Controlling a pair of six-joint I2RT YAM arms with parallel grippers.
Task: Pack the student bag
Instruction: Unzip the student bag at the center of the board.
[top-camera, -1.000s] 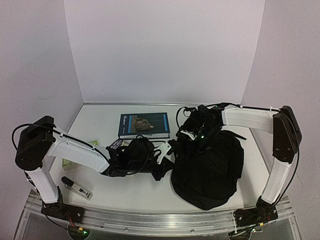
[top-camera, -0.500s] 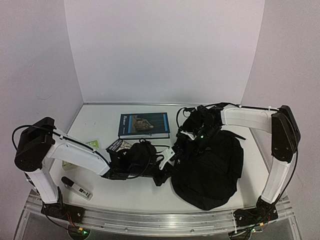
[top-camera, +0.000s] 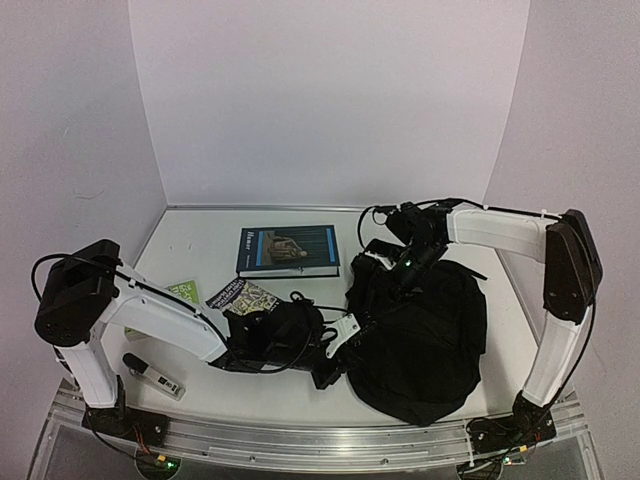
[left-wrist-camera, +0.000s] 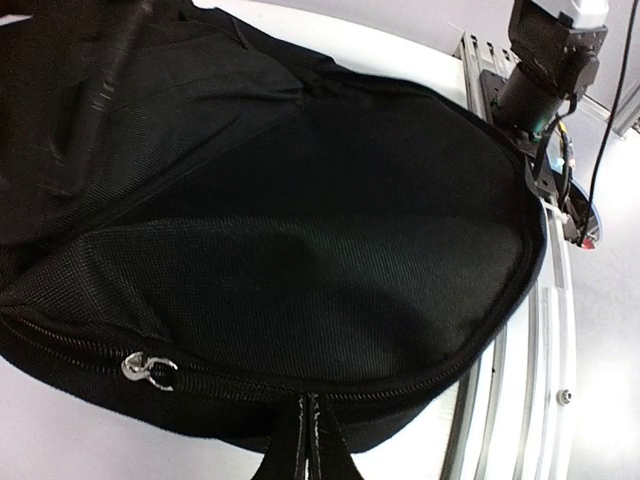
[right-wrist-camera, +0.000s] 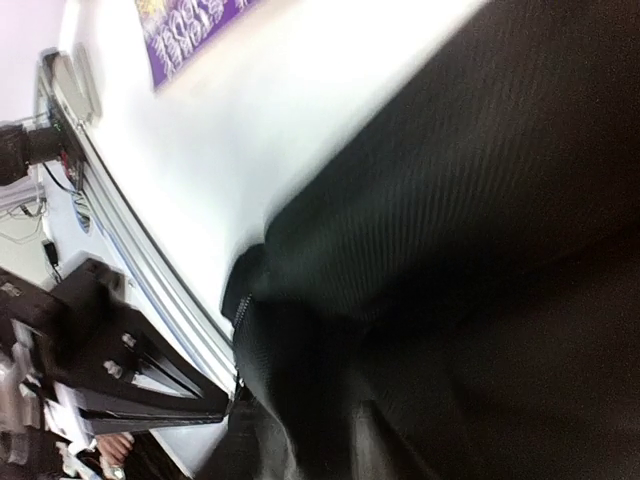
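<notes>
The bag (top-camera: 430, 340) lay just right of the left gripper (top-camera: 335, 358), fingers together; the right gripper's (top-camera: 383, 272) state at its far edge was unreadable.

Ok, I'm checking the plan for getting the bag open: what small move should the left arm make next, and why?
Probably ease the left gripper along the zip to the zipper pull and open to take it. The student bag looks zipped shut, the blue book lies outside on the table, and the right gripper is at the bag's top, seemingly able to steady it.
</notes>
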